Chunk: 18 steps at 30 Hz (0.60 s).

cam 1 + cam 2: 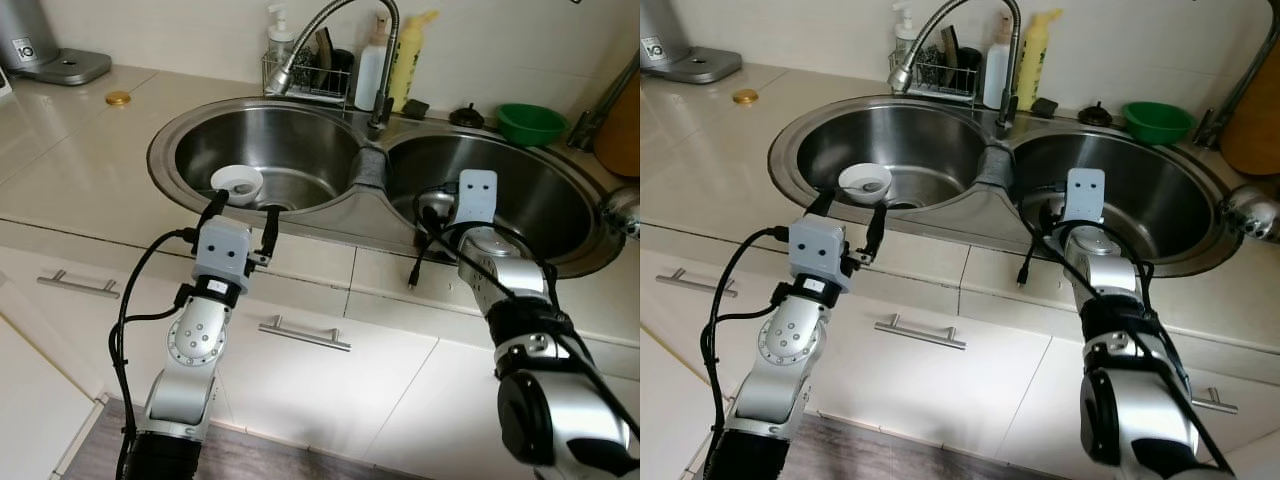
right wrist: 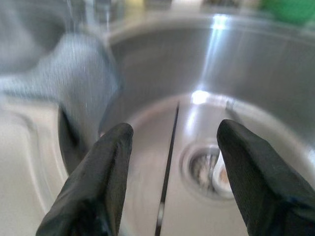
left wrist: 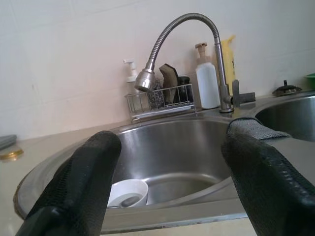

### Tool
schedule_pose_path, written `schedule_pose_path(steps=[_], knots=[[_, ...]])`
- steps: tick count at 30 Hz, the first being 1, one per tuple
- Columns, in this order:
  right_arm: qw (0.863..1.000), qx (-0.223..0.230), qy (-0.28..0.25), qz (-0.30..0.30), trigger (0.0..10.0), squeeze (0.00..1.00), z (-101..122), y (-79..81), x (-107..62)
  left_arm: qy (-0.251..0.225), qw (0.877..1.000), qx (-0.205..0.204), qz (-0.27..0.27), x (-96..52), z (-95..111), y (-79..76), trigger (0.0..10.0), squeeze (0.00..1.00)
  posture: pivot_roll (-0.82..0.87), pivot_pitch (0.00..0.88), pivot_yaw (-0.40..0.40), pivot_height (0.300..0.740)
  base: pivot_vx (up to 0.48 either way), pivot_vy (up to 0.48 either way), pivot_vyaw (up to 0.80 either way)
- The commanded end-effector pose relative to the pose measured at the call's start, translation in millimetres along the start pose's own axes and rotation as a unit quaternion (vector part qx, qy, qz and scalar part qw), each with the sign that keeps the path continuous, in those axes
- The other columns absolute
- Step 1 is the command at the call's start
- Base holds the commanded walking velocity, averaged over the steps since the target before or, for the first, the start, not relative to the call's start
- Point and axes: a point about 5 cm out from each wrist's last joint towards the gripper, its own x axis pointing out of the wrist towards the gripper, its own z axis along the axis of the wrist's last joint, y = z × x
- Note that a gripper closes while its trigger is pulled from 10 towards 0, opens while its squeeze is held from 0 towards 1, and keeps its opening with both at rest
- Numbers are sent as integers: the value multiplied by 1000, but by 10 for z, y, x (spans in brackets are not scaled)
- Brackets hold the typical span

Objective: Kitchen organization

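The left end effector [image 1: 241, 212] is held wide open and empty at the front rim of the left stainless-steel sink basin [image 1: 300, 140], just before a small white round bowl [image 1: 237, 183] lying inside. The right end effector [image 2: 170, 162] is spread open, empty, over the right basin [image 1: 540, 190] near a thin dark utensil [image 2: 167, 169].

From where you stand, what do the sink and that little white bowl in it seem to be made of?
The sink looks like brushed stainless steel: silver-grey, with soft reflections and bright glints. The white bowl seems glazed ceramic or perhaps hard plastic; it is smooth, opaque and evenly white, so the look leaves that open.
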Motion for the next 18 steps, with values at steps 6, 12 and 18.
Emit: schedule_pose_path(steps=[6, 12, 18], knots=[[988, -43, -151, 6, 10000, 0, 224, 127, -304, 6, 1000, -10, 2, -13, 4, 19, 10000, 0, -11, 0, -87, 740, 0, 0, 0], [980, -74, -184, 15, 10000, 0, 84, 178, -547, 3, 1000, -12, 0, -5, 16, 19, 10000, 0, -17, 0, -83, 740, 0, 0, 0], [980, -76, -183, 10, 10000, 0, -10, 177, -670, 1, 1000, -13, -5, 3, 26, 9, 10000, 0, -20, 0, -83, 740, 0, 402, 0]])
